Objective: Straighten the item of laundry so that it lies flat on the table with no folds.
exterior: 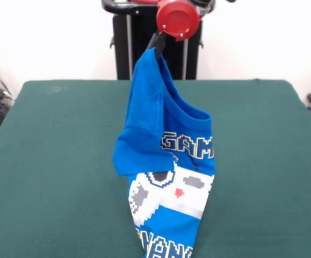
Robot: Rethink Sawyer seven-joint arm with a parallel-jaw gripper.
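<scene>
The gripper (pixel 156 49) hangs near the top of the front view, below a round red part of the arm (pixel 177 19), and its dark fingers are pinched on the top edge of the item of laundry (pixel 166 161), a bright blue T-shirt. The shirt hangs straight down from that pinch point, so nearly all of its cloth lies below the gripper and a little toward the picture's right. The highest part is a narrow blue peak gathered at the gripper; below it the fabric widens, with a short sleeve (pixel 142 153) jutting out on the picture's left and the collar opening (pixel 195 114) curving off to the right. The front of the shirt faces the camera: white block lettering crosses it under the collar, a white and grey pixel controller print sits beneath that, and more white lettering shows at the bottom, where the shirt runs out of the picture's lower edge. The cloth is draped in long vertical folds, not spread. Behind and around it lies the dark green table (pixel 53 172).
</scene>
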